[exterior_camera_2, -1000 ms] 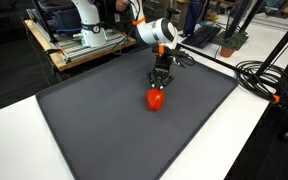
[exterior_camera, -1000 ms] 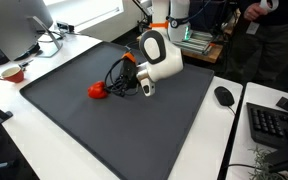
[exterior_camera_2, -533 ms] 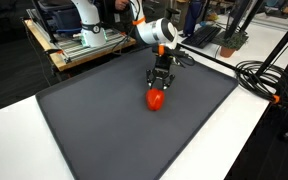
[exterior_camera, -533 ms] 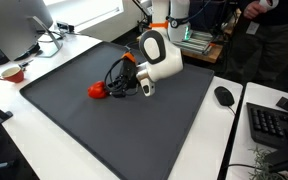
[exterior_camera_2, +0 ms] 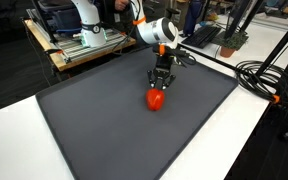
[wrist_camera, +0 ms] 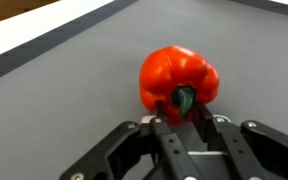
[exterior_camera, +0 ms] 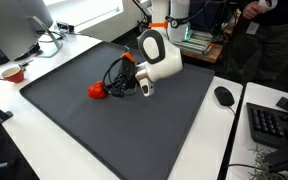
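The gripper (wrist_camera: 184, 108) is at the red pepper (wrist_camera: 179, 75), which lies on the dark gray mat (exterior_camera: 114, 135) that covers the middle of the white surface (exterior_camera: 219, 140). In the wrist view the two black fingers (wrist_camera: 167, 112) stand close together, with the green stem (wrist_camera: 186, 97) of the pepper between them, but the gripper is partly open. The body of the pepper rests on the mat just in front of the fingers. In both exterior views the arm reaches down at an angle to the pepper (exterior_camera_2: 156, 99), and the gripper (exterior_camera_2: 160, 86) touches its top side; the pepper (exterior_camera: 97, 91) is in the far half of the mat, well apart from the mat's edges. Near the mat, on the white surface, there are a black computer mouse (exterior_camera: 224, 96) and a black keyboard (exterior_camera: 276, 125). A red cup (exterior_camera: 13, 72) stands on the opposite side, close to a monitor (exterior_camera: 14, 25). In an exterior view, black cables (exterior_camera_2: 264, 78) lie beside the mat.
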`<state>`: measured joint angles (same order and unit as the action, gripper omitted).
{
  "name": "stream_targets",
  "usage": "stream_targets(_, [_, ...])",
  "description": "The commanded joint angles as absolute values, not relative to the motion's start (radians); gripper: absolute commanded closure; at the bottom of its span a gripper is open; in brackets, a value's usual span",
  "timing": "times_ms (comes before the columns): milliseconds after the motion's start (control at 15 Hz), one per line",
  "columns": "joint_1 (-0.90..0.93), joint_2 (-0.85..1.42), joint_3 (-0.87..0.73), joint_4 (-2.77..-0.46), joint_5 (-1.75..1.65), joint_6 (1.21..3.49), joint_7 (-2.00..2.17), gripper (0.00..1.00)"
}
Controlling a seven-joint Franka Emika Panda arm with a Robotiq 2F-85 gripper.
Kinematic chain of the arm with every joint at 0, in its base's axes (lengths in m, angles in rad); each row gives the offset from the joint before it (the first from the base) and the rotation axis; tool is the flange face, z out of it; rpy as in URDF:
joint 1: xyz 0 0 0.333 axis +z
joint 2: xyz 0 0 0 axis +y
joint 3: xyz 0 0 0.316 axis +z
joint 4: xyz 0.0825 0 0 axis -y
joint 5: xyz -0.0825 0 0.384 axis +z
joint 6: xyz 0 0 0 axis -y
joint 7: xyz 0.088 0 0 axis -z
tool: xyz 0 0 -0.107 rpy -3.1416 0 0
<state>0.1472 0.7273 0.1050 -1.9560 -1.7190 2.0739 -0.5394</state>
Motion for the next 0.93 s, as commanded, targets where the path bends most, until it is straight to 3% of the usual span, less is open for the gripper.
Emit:
stream_targets(0, [0.144,0.725,0.099,-1.951,-1.748,2.083,-0.534,0.62])
stream_targets(133, [0.143,0.727,0.098,-1.950,-1.747,2.084,-0.535,0.69])
stream_targets(267, [0.143,0.727,0.098,-1.950,-1.747,2.084,-0.533,0.92])
stream_targets(333, [0.143,0.727,0.097,-1.950,-1.749,2.084,-0.531,0.98])
stream_targets(867, [0.160,0.698,0.100,-1.976,-1.762,2.067,-0.507,0.97])
